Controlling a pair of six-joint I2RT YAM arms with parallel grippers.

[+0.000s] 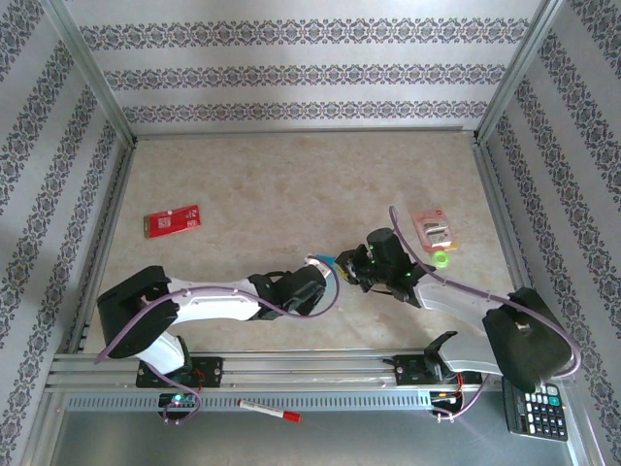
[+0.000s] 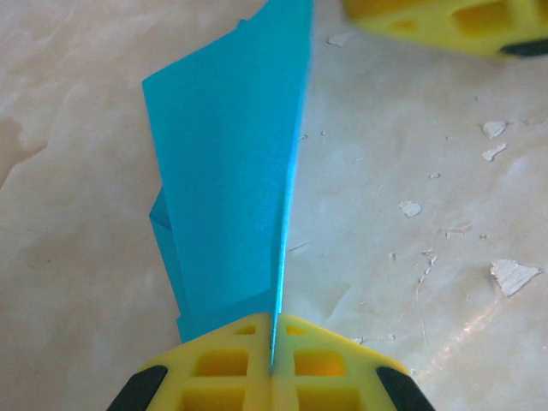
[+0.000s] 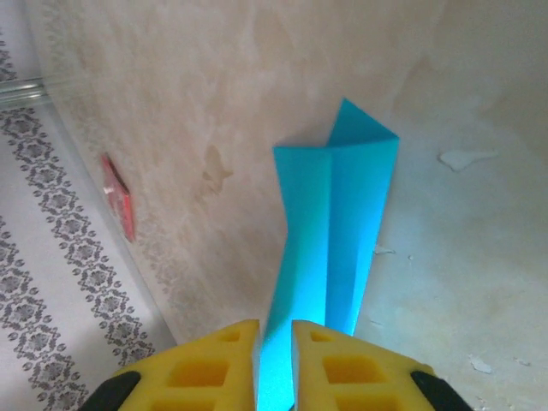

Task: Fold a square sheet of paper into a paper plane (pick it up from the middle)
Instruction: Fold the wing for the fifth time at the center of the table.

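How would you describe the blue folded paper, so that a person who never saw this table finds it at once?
Start at the beige table and go to its near middle, where the left gripper and the right gripper meet. The folded paper sits between their fingers. It is bright blue, a narrow creased wedge; the red card lies flat far left.

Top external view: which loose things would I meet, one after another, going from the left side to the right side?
red card → pen → blue paper → pink packet → calculator
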